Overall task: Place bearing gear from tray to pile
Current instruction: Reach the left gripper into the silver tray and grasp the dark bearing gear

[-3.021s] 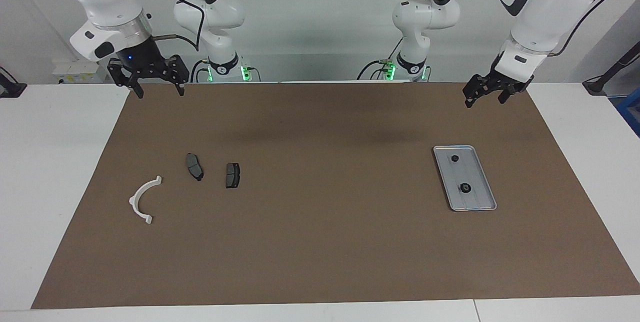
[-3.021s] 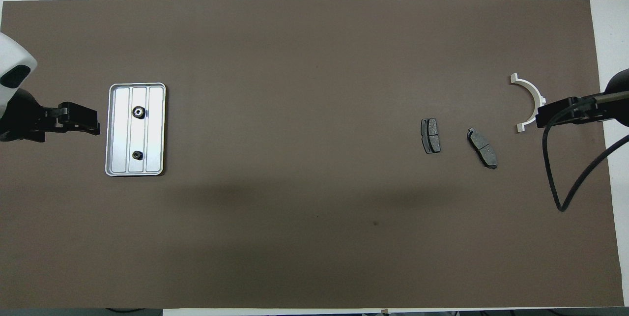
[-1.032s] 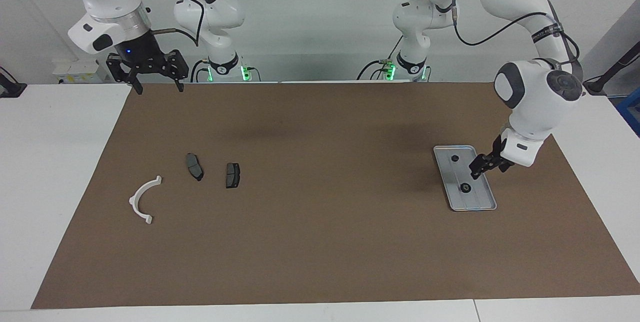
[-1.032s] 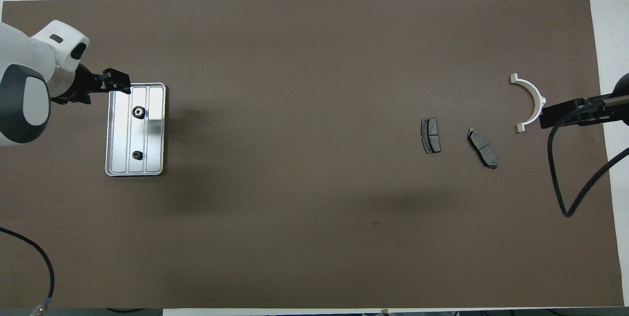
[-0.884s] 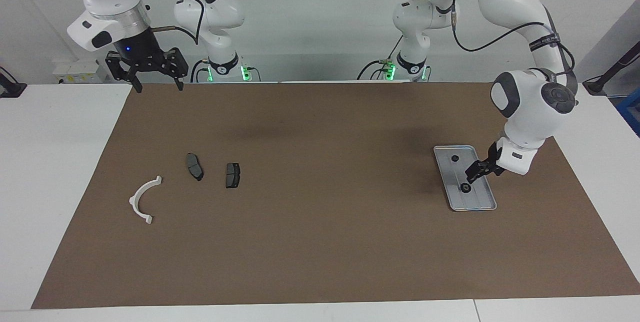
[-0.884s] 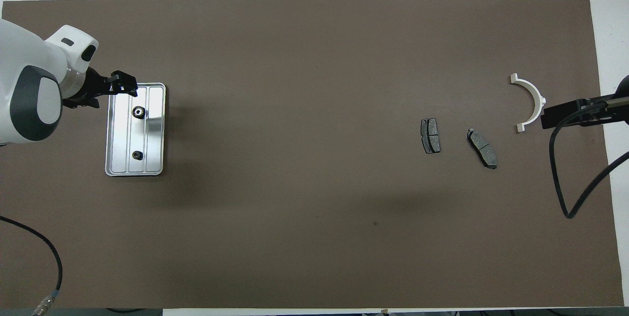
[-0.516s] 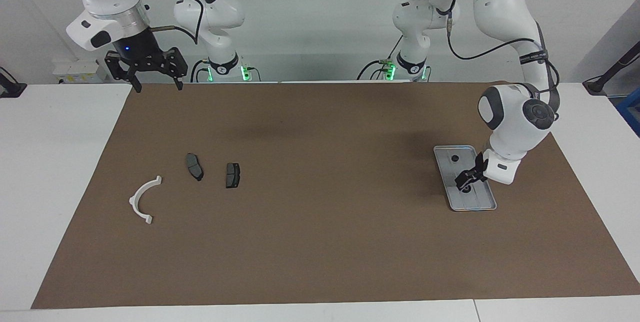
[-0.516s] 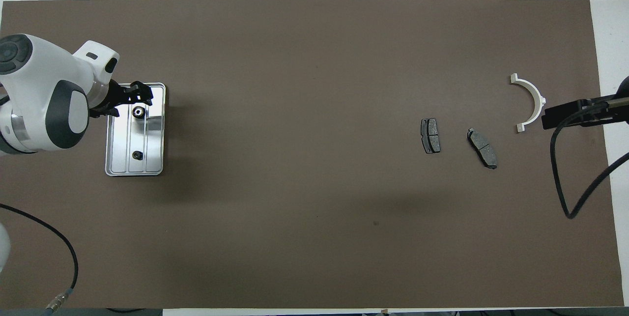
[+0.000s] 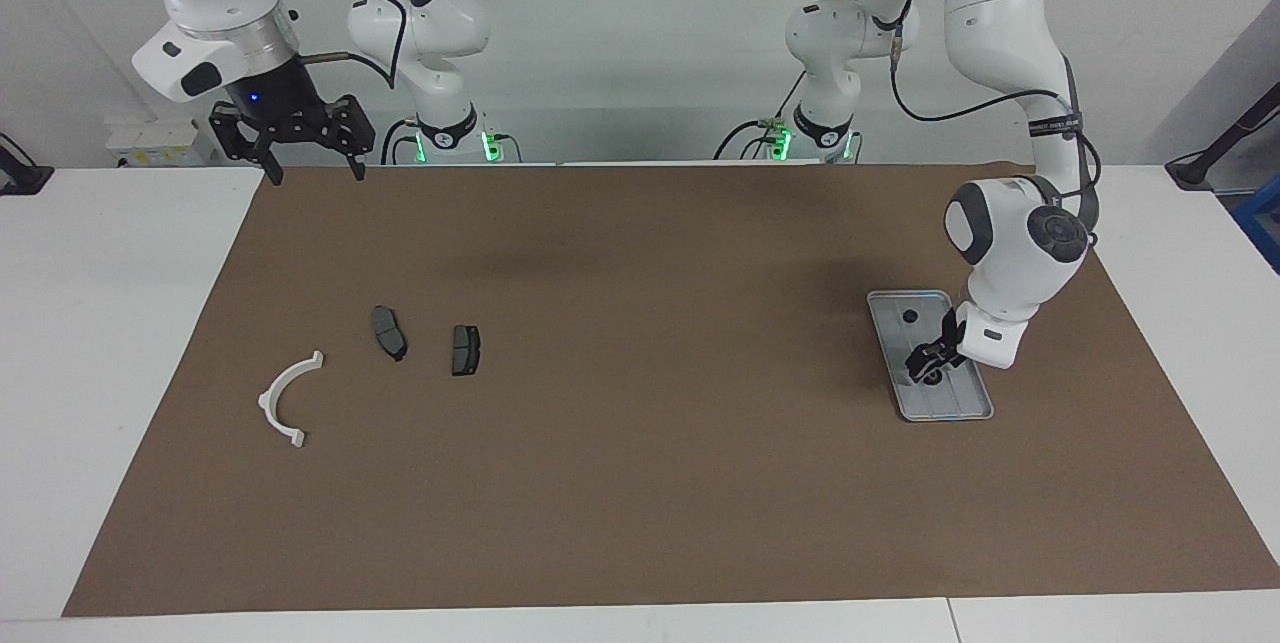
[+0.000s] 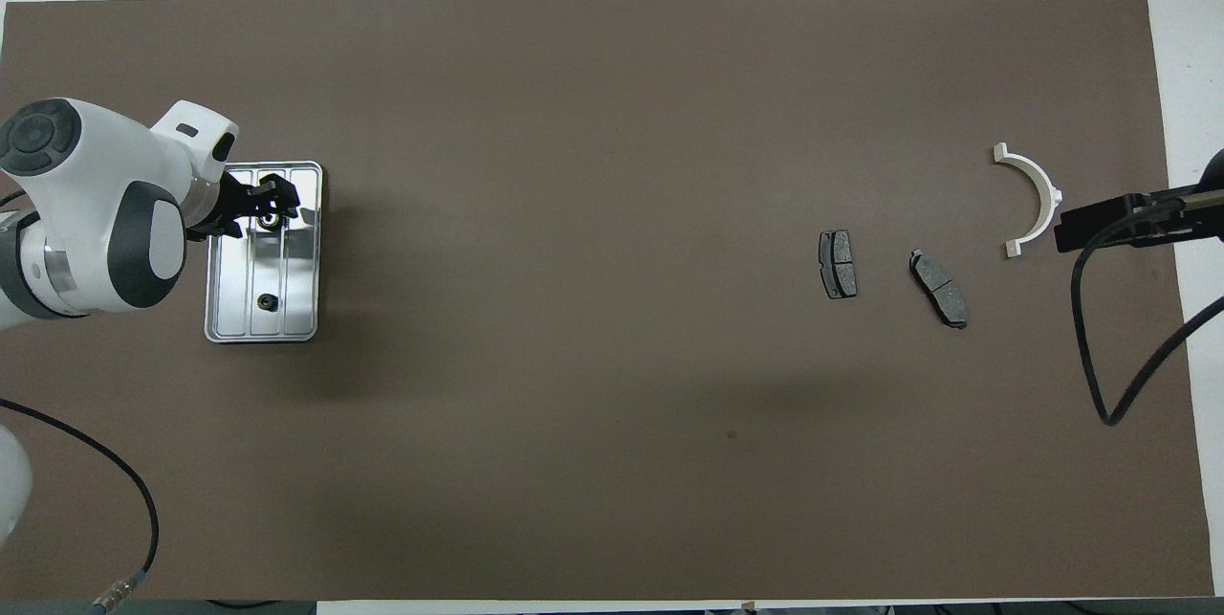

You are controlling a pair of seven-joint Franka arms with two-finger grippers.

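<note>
Overhead view: bearing gear (image 10: 271,218) in tray (image 10: 304,309), between left fingers (image 10: 284,186); grip unclear.

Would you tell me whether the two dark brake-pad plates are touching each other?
Apart. The overhead view shows bare brown mat between one plate and the other plate; the facing view agrees.

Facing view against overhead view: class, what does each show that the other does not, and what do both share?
Facing only: both arm bases, and the right gripper whole, open, raised over the mat's edge nearest the robots.

Overhead only: the tray's lengthwise ridges, and the gear showing between the left gripper's fingers.

Both: the left gripper low over the tray, a second small part in it, two dark plates and the white bracket.
</note>
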